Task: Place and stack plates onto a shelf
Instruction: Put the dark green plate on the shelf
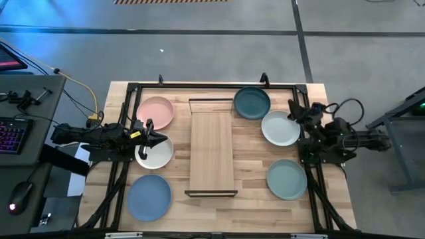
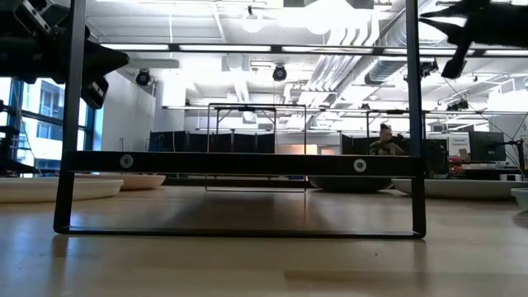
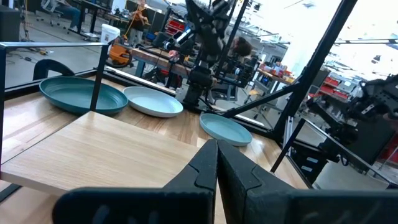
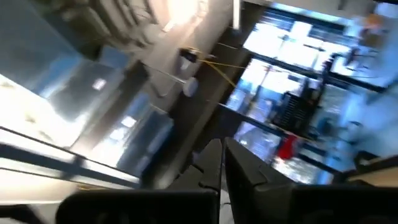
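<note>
Step in hand: nothing is stacked yet; the shelf (image 1: 212,151) is lying bare along the middle of the tabletop (image 1: 332,199), so I'd judge the job is only starting.
Left pincer (image 1: 161,139): hanging over the far rim of the whitish plate (image 1: 155,153) near the left edge; in its wrist view the two fingers (image 3: 205,169) are pressing together with nothing between them.
Right pincer (image 1: 292,113): hovering beside the second whitish plate (image 1: 279,128) near the right edge; its wrist view shows the fingers closed and empty, the camera tilting up at the room.
Plates, left side: pink plate (image 1: 155,111) toward the far left corner, whitish one in the middle, blue plate (image 1: 149,197) toward the near left corner, all flat and apart.
Plates, right side: dark teal plate (image 1: 252,102) at the far edge just beside the shelf's end frame, whitish one next, sage green plate (image 1: 286,179) toward the near right corner.
Next move: I'd guess the right pincer needs to be spreading, dropping to the dark teal plate's rim, pinching it, then lifting it across onto the plank.
Risk: a thin matte rim could be slipping out of a shallow pinch.
Surface: butcher-block wood; the shelf's black wire frame (image 2: 239,165) is standing at the near end.
Room: an open workshop with bright ceiling lights, with a person (image 2: 384,140) sitting far behind.
</note>
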Available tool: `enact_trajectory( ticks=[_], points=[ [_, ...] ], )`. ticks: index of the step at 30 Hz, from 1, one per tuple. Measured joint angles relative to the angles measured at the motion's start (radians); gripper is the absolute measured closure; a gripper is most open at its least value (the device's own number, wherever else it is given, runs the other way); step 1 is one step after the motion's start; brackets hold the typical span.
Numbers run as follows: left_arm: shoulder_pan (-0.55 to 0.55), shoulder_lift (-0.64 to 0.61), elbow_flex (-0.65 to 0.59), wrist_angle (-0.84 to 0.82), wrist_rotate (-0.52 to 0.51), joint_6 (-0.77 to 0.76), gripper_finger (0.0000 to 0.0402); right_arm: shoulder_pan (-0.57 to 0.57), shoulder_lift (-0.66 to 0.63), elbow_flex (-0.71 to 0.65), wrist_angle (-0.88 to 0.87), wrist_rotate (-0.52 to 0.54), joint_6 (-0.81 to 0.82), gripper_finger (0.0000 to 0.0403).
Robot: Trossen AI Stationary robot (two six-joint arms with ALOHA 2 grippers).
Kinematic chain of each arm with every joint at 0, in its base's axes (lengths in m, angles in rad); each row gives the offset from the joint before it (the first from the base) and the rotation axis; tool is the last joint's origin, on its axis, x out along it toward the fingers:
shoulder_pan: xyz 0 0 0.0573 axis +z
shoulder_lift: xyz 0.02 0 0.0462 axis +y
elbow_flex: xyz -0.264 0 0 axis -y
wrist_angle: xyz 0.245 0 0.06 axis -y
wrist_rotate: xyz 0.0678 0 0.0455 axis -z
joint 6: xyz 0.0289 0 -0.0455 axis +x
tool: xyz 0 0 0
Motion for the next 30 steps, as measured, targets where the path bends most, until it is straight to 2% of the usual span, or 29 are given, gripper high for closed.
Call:
enact_trajectory(
  ticks=[4, 8, 11, 14, 17, 22, 26, 30],
  points=[
    [0.0, 0.0, 0.0, 0.0, 0.0, 0.0, 0.0401, -0.038, 0.165, 0.169, -0.288, 0.018, 0.025, 0.037],
    [0.0, 0.0, 0.0, 0.0, 0.0, 0.0, 0.0401, -0.147, 0.327, 0.361, -0.73, -0.008, 0.152, 0.031],
    [0.0, 0.0, 0.0, 0.0, 0.0, 0.0, 0.0401, -0.278, 0.452, 0.476, -1.055, -0.108, 0.218, 0.0258],
    [0.0, 0.0, 0.0, 0.0, 0.0, 0.0, 0.0401, -0.438, 0.585, 0.539, -1.26, -0.248, 0.215, 0.0217],
    [0.0, 0.0, 0.0, 0.0, 0.0, 0.0, 0.0401, -0.583, 0.722, 0.55, -1.279, -0.381, 0.144, 0.0196],
    [0.0, 0.0, 0.0, 0.0, 0.0, 0.0, 0.0401, -0.745, 0.941, 0.55, -1.24, -0.402, 0.059, 0.019],
    [0.0, 0.0, 0.0, 0.0, 0.0, 0.0, 0.0401, -0.812, 1.077, 0.551, -1.149, -0.404, 0.056, 0.019],
    [0.0, 0.0, 0.0, 0.0, 0.0, 0.0, 0.0401, -0.833, 1.184, 0.551, -1.018, -0.448, 0.055, 0.019]
  ],
)
